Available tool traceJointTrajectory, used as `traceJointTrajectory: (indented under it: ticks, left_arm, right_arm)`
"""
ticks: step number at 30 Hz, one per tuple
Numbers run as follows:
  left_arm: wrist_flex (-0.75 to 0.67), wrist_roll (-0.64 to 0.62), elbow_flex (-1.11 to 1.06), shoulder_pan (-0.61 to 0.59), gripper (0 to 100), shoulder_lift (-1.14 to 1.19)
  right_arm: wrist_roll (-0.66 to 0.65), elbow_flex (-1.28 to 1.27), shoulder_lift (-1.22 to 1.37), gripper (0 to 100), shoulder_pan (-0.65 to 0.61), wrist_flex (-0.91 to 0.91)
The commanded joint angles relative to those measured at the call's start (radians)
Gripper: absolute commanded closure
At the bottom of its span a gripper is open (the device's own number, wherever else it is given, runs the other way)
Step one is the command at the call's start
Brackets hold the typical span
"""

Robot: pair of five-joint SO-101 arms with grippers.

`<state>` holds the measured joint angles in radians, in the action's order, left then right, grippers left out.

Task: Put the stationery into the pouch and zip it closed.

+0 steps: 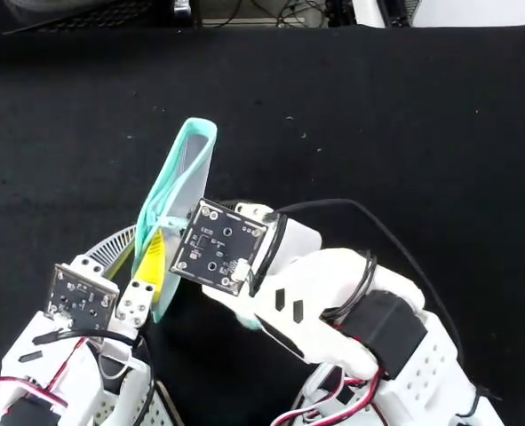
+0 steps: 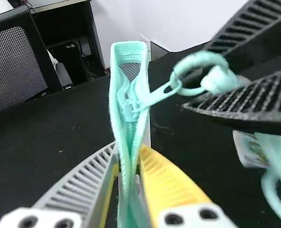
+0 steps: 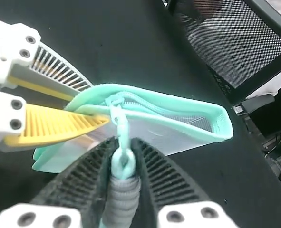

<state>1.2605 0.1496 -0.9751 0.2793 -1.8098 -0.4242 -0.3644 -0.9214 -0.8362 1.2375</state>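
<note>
Your right gripper had its black fingers slightly parted around the mint pull loop of the zipper. The loop's cord was drawn taut back to the slider. That slider sat toward the near end of the pouch, just beside the tips of your left gripper.

Your left gripper was clamped on the pouch itself, with the grey finger on its left face and the yellow finger on its right. The fabric was squeezed thin between them. The pouch stood up on its long edge rather than lying flat, and it ran from the two grippers toward the far side, angling a little to the right. You could not tell how far the zipper was shut.

Both arms came in from the near edge of the table, which was covered in black cloth. The left arm was low at the near left. The right arm was at the near right, with its wrist turned leftward so that its camera board hung over the pouch's near end and hid the fingers from above. A black mesh chair stood beyond the far left of the table.
</note>
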Motion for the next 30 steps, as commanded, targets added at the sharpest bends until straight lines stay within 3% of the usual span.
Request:
traceJointTrajectory:
  ticks: [1, 19, 24, 30]
  left_arm:
    - [-0.020, 0.011, -0.002, 0.008, 97, -0.003]
    - [-0.014, 0.011, -0.002, 0.008, 97, -0.006]
    - [-0.014, 0.011, 0.001, 0.008, 97, -0.006]
    - [-0.012, 0.011, -0.002, 0.007, 97, -0.006]
  right_arm:
    - [0.012, 0.045, -0.024, 91.0, -0.009, 0.003]
    - [0.012, 0.015, -0.025, 92.9, -0.060, 0.003]
    - [0.014, -0.018, -0.024, 85.2, -0.061, 0.000]
    - [0.014, -0.061, -0.030, 89.2, -0.061, -0.034]
